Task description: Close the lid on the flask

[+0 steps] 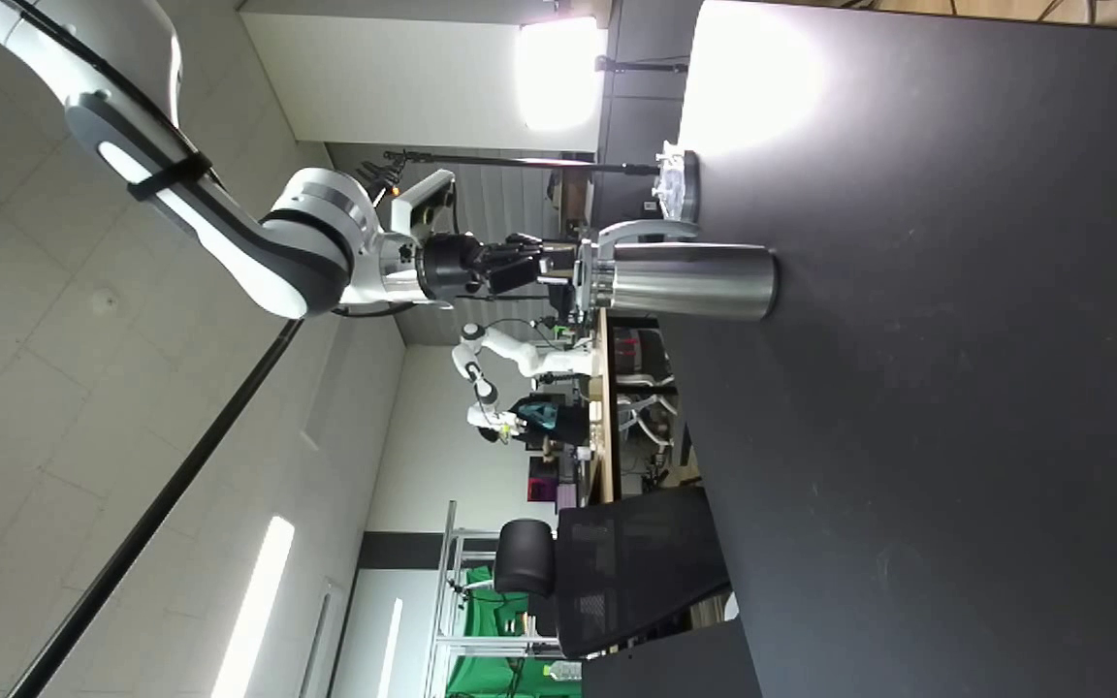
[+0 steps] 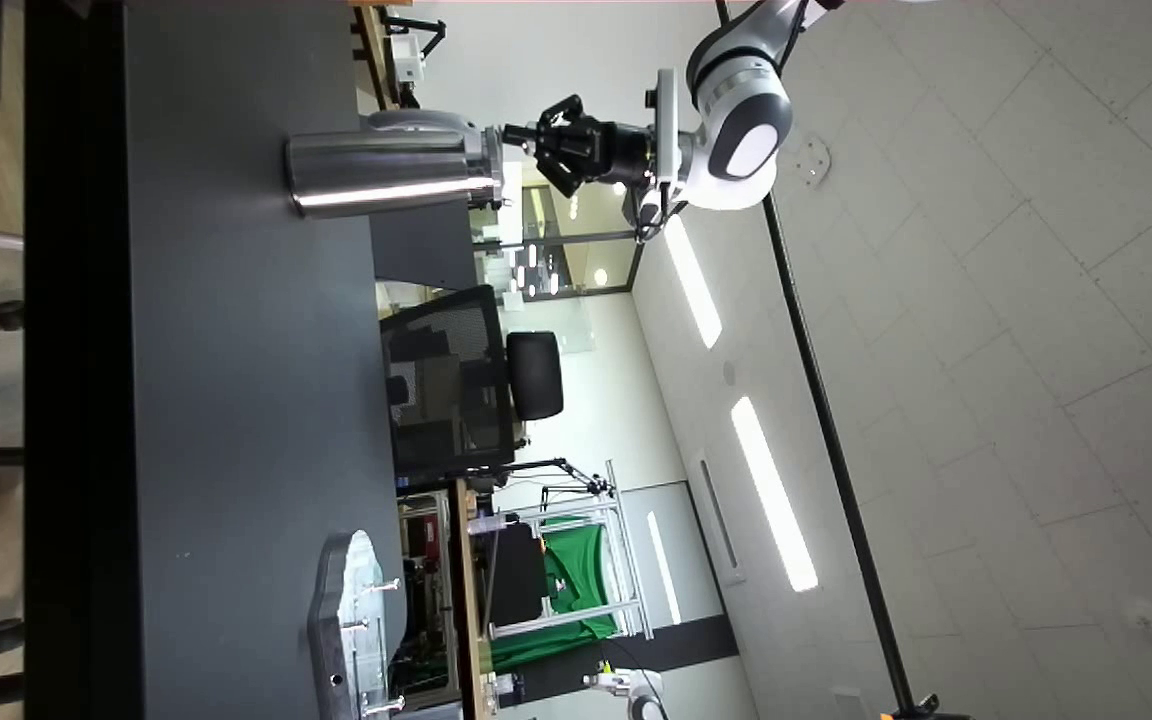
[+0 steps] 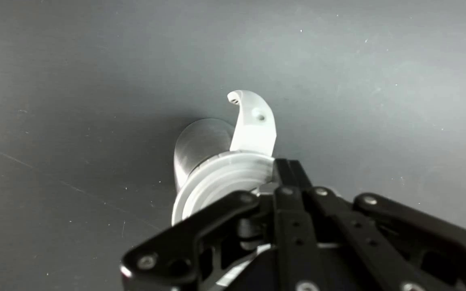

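The flask, a tall shiny steel cylinder, stands upright on the dark table in both exterior views [image 1: 694, 281] [image 2: 386, 172], which are turned sideways. Its curved handle [image 3: 253, 131] juts from the top. The lid [image 1: 586, 276] [image 2: 488, 170] sits at the flask's top end; its round ringed top shows pale in the wrist view [image 3: 217, 182]. My gripper [image 1: 563, 260] [image 2: 516, 135] is shut and empty, fingertips together, pointing down at the lid near its handle side. In the wrist view the gripper [image 3: 287, 161] covers part of the lid. Whether the fingertips touch it I cannot tell.
A clear plastic piece on a grey base with metal pins stands on the table [image 1: 678, 184] [image 2: 356, 630], apart from the flask. A black mesh chair [image 1: 641, 572] [image 2: 446, 380] stands beyond the table edge. Another white robot arm [image 1: 520, 354] is far in the background.
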Motion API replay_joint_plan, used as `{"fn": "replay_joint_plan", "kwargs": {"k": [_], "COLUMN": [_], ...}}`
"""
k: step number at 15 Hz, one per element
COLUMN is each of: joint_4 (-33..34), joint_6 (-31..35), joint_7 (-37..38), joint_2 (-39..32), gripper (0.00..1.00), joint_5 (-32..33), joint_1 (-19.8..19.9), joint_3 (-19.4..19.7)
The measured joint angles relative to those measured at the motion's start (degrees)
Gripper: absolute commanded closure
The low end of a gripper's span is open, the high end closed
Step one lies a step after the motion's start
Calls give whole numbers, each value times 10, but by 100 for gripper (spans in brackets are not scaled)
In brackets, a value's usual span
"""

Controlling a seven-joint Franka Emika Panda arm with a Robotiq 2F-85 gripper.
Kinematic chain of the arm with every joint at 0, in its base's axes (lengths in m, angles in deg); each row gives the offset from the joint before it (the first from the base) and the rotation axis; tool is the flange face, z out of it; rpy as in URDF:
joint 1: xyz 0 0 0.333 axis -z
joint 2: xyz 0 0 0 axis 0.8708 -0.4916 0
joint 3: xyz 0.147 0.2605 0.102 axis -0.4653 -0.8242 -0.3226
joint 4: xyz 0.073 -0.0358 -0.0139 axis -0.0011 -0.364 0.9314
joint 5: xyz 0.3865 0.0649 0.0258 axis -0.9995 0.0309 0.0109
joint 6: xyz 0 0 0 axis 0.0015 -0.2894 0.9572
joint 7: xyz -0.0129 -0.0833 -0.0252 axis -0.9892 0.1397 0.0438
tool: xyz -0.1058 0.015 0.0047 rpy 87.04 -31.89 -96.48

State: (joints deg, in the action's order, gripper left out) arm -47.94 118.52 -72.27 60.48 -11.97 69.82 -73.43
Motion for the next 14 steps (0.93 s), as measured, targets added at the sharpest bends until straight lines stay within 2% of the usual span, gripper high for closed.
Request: {"fn": "replay_joint_plan", "kwargs": {"k": [14], "joint_4": [-35], "joint_6": [-2], "joint_7": [30], "joint_2": [23], "gripper": [100], "joint_5": [53], "joint_1": [-17], "joint_3": [-7]}}
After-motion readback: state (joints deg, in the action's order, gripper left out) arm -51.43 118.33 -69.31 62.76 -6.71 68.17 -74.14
